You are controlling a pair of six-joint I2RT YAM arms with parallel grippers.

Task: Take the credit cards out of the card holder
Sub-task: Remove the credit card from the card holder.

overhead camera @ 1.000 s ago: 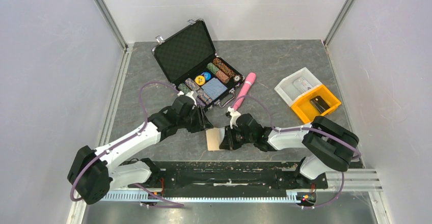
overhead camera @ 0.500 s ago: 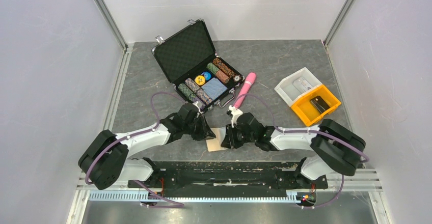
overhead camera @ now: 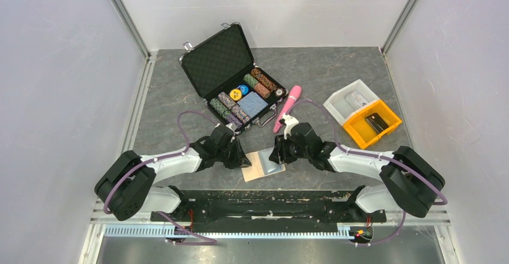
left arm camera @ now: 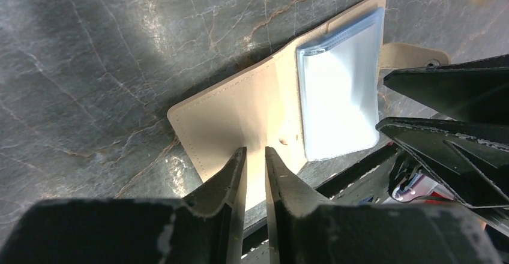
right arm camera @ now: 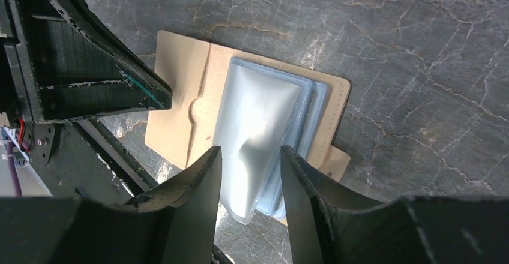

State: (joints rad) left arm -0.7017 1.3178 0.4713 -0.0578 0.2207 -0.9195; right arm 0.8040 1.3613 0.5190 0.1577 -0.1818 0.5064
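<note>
Mid-extraction: my left pincer point(left arm camera: 255, 151) rests on the card holder point(left arm camera: 234, 105) at lower centre, right pincer point(right arm camera: 251, 153) released astride the clear plastic sleeves point(right arm camera: 258, 108); next, pinch and pull.

your grey marbled table point(overhead camera: 336, 72) carries the card holder point(overhead camera: 251, 170), an open black case point(overhead camera: 217, 60), a pink tool point(overhead camera: 288, 105), a white bin point(overhead camera: 353, 99) and an orange bin point(overhead camera: 384, 115).

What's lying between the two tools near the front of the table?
The open tan card holder, clear plastic sleeves inside it, lies between the left tool and right tool, clearest in the top view.
</note>
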